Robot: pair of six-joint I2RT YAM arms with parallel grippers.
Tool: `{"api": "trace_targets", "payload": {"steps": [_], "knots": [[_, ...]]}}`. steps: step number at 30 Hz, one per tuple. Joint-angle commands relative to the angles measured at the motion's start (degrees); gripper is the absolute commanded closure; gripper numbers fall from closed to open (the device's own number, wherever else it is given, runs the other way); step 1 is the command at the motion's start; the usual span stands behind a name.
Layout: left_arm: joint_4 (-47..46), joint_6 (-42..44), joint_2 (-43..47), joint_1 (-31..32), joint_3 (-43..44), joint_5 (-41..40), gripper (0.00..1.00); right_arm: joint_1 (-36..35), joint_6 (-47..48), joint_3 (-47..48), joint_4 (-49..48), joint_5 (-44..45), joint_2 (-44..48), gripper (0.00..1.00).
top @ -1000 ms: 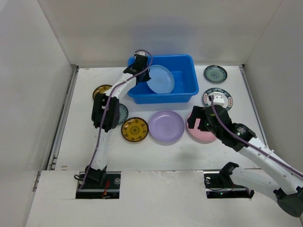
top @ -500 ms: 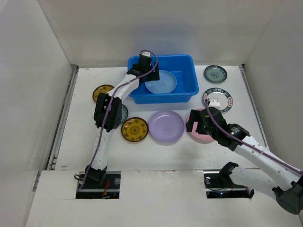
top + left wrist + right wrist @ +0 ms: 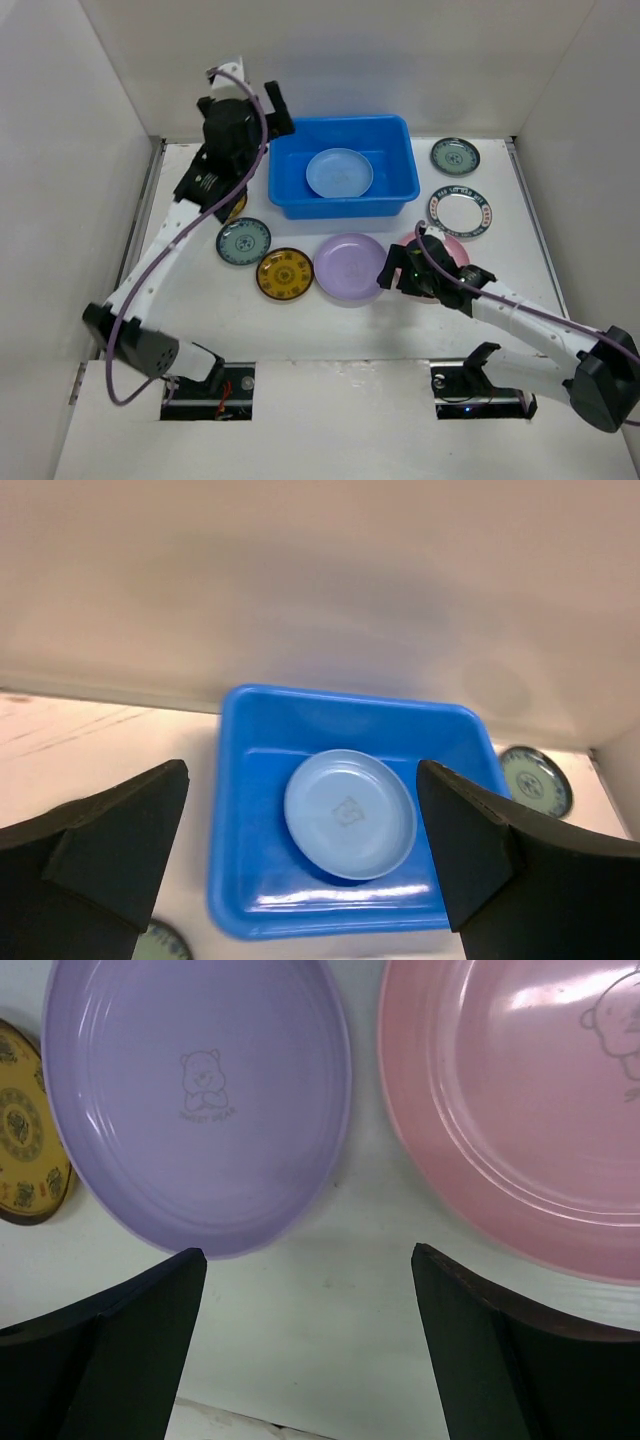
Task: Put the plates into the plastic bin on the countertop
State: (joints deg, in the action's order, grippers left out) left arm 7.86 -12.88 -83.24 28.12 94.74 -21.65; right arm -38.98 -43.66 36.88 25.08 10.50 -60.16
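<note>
Top external: left gripper [image 3: 300,770] has just released the blue plate [image 3: 339,172], which now lies flat in the blue bin [image 3: 345,208]. Jaws wide, empty, lifted clear. One plate done. Right gripper [image 3: 308,1252], open and empty, has dropped low between lilac plate [image 3: 200,1100] and pink plate [image 3: 520,1130], probably the next pick.

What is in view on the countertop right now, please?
plastic bin: one, bright blue, far middle of countertop.
blue plate: one, pale blue, inside the bin.
lilac plate: one, lilac, before the bin.
pink plate: one, pink, right of the lilac one.
yellow plates: two, yellow, left of the lilac one, the farther partly hidden.
patterned plates: three, grey-green, one left, two right of the bin.
left tool: one, black, open, raised left of the bin.
right tool: one, black, open, between lilac and pink.
</note>
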Motion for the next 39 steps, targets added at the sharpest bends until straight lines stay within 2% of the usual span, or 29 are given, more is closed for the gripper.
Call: {"api": "trace_targets", "payload": {"steps": [1, 6, 12, 18, 23, 25, 28, 30, 33, 39], "knots": [[2.5, 0.0, 4.0, 0.0, -11.2, -8.1, 0.00, 0.2, -4.9, -0.9, -7.5, -1.4, -2.8, 0.14], [7.6, -4.9, 16.3, -0.7, -25.0, -11.2, 0.00, 0.2, -9.1, -2.7, -11.5, -1.0, -7.5, 0.30], [16.3, -12.6, 27.7, -4.3, -35.0, -13.1, 0.00, 0.0, -13.6, -6.0, -15.8, 0.0, -9.4, 0.47], [23.2, -15.9, 35.6, -7.4, -40.7, -12.1, 0.00, -0.3, -15.0, -5.5, -16.6, 1.1, -12.5, 0.55], [26.7, -16.1, 39.2, -10.3, -42.0, -11.0, 0.00, -0.9, -16.2, -4.8, -18.1, 1.4, -15.9, 0.59], [27.6, -15.7, 40.2, -11.8, -42.2, -10.7, 0.00, -1.1, -16.4, -4.4, -18.7, 1.4, -17.3, 0.63], [28.4, -15.4, 41.4, -13.7, -42.7, -10.4, 0.00, -1.8, -16.4, -3.4, -19.0, 1.5, -18.8, 0.75], [28.5, -15.3, 42.1, -15.1, -43.2, -9.7, 0.00, -2.2, -16.4, -2.9, -18.4, 1.5, -18.4, 0.86], [28.5, -15.2, 42.6, -16.9, -44.0, -8.2, 0.00, -3.3, -16.2, -1.9, -15.3, 1.5, -15.4, 0.95], [27.6, -15.2, 42.0, -20.4, -44.3, -4.5, 0.00, -6.8, -14.0, 4.3, 0.1, 5.0, -3.1, 0.97]]}}
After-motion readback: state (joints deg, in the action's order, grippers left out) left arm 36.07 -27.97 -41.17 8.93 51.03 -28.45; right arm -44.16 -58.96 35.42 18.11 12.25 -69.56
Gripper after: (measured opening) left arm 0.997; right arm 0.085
